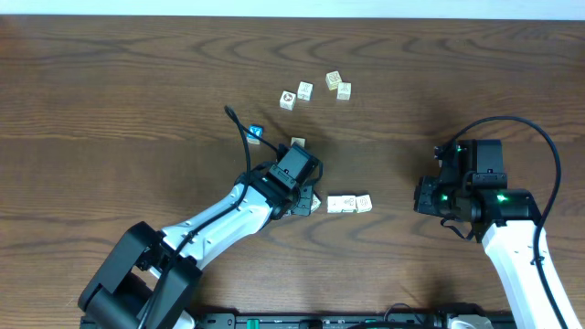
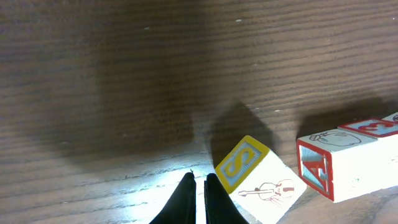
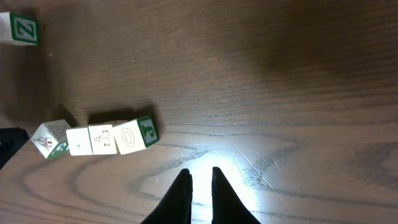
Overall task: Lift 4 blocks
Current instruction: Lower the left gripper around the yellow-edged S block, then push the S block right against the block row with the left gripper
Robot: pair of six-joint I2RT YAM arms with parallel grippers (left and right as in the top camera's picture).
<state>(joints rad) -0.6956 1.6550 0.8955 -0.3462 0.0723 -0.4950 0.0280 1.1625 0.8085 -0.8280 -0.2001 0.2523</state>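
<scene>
My left arm (image 1: 228, 215) stretches low; left gripper (image 2: 199, 182) together beside a yellow-edged cream wooden cube (image 2: 258, 186). The right gripper (image 3: 200, 175): nearly together, empty.

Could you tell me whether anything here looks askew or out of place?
The yellow S block sits skewed beside the left gripper, outside its shut fingers rather than between them, and out of line with the neighbouring red A block.

Ahead and to the left of the left gripper (image 2: 198, 186), the table (image 2: 124, 74) is bare only close by. Just to its right a yellow block (image 2: 261, 183) crowds the finger, with red blocks (image 2: 339, 165) beyond it. The right gripper (image 3: 200, 180) has bare wood ahead and to its right. A block row (image 3: 102, 138) bars its left, and a Z block (image 3: 18, 28) lies far ahead-left.
</scene>
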